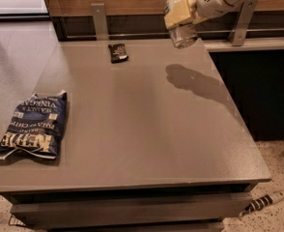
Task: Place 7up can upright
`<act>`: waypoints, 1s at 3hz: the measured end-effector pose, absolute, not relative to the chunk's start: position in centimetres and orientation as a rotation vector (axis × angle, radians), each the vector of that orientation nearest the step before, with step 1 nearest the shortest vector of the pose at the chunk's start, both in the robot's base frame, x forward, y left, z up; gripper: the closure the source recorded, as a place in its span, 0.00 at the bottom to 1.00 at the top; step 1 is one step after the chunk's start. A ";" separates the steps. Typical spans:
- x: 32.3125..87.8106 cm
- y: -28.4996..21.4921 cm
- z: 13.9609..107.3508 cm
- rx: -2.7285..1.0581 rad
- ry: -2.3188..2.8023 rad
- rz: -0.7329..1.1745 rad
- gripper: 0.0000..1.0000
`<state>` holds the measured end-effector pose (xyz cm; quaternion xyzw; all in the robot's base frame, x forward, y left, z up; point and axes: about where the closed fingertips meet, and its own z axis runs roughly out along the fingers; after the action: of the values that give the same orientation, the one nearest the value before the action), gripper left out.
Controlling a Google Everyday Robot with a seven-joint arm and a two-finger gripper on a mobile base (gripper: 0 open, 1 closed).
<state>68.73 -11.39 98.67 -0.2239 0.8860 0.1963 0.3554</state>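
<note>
My gripper (180, 19) is at the top right of the camera view, held in the air above the far right part of the grey table (142, 129). It is shut on the 7up can (183, 35), a small silvery can whose shiny round end faces down and toward the camera. The can hangs tilted, well above the tabletop. Their shadow (192, 81) falls on the table below and to the right. The can's label is mostly hidden by the cream-coloured fingers (177, 12).
A blue chip bag (33, 124) lies flat near the table's left edge. A small black packet (118, 52) lies at the far middle. A wooden wall with metal brackets (99, 19) runs behind the table. A dark counter (258, 81) stands to the right.
</note>
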 end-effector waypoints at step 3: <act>69.6 -9.9 97.7 -1.049 1.898 0.541 1.00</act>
<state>69.55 -9.86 97.66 -0.4221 0.7633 0.2177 0.4379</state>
